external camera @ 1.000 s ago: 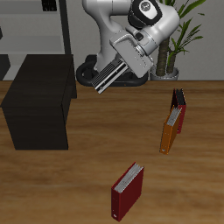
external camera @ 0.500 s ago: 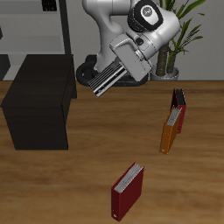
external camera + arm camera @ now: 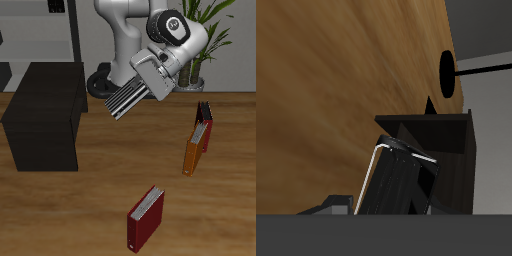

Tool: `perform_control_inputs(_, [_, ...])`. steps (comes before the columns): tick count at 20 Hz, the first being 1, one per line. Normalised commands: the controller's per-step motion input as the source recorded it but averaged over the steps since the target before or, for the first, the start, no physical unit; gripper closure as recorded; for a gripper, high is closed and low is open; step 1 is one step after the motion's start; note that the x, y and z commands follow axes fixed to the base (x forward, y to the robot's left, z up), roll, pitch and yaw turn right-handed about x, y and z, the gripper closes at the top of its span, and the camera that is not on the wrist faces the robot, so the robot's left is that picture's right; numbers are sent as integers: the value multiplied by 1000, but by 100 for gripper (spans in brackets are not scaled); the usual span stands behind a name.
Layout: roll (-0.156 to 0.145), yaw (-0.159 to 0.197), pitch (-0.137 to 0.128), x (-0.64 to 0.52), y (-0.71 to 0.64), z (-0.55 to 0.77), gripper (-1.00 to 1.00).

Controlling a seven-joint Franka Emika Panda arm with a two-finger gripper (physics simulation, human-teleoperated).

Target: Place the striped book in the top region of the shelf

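The claw (image 3: 143, 88) pinches the striped book (image 3: 127, 99), holding it tilted in the air above the worktop (image 3: 90, 215), between the black shelf (image 3: 45, 115) and the robot's base. A dark red book (image 3: 146, 218) stands near the front edge, and an orange book (image 3: 194, 150) stands against another dark red one. No writing is legible on any cover.

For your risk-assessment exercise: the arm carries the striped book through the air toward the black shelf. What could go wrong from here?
1. The striped book juts far out of the hand, held by one end only, so it might slip or swing.
2. It travels tilted; arriving like that, it could catch the edge of the shelf instead of lying flat on top.
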Motion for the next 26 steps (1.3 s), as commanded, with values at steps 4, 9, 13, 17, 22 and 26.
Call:
perform_control_inputs(4, [-33, -9, 2, -32, 88, -51, 100])
perform_control_inputs(9, [-49, 8, -13, -39, -77, -45, 100])
perform_control_inputs(13, [-88, -19, -22, 14, -292, 66, 100])
perform_control_inputs(17, [-40, -19, 1, 8, -177, 36, 100])
perform_control_inputs(22, [-39, -8, -1, 40, -197, 41, 100])
perform_control_inputs(26, [-27, 0, -31, 72, -161, -4, 100])
